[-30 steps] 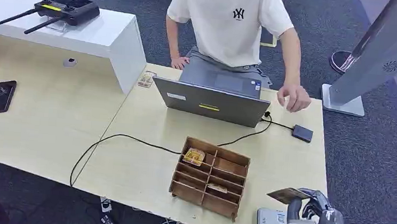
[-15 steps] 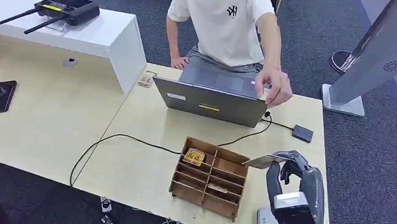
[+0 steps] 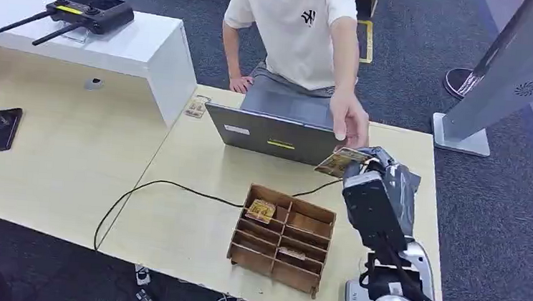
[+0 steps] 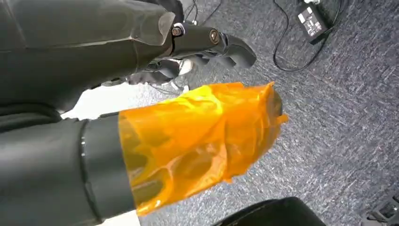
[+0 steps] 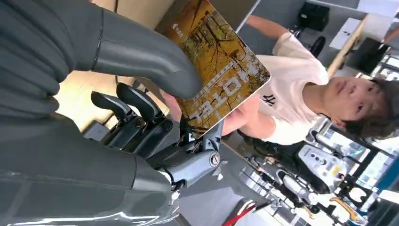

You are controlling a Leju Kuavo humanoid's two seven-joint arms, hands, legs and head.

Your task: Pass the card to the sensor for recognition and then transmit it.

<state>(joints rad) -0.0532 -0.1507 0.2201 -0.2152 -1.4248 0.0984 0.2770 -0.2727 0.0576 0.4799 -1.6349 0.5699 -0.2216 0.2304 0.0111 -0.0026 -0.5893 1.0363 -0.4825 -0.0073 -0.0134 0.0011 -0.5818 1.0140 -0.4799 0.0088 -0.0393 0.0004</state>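
Right hand (image 3: pixel 377 175) raised over the table (image 3: pixel 172 222), thumb (image 5: pixel 141 56) and fingers pinching the card (image 3: pixel 340 162), person's hand (image 3: pixel 348 121) just beside the card, left hand (image 4: pixel 188 141) wrapped in orange film, grip state cannot be told

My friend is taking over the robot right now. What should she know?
Right hand: raised over the table's far side, pinching the card between thumb and finger; the right wrist view shows a yellow card printed MOTEL.
Left hand: hanging over the carpet, holding nothing.
A person's hand reaches over the laptop, just beside the card; whether it touches it cannot be told.
The sensor is partly hidden behind the right arm.
Done: card picked up and held out to the person.
Left: let go once the person has it. Whether it was scanned cannot be told.
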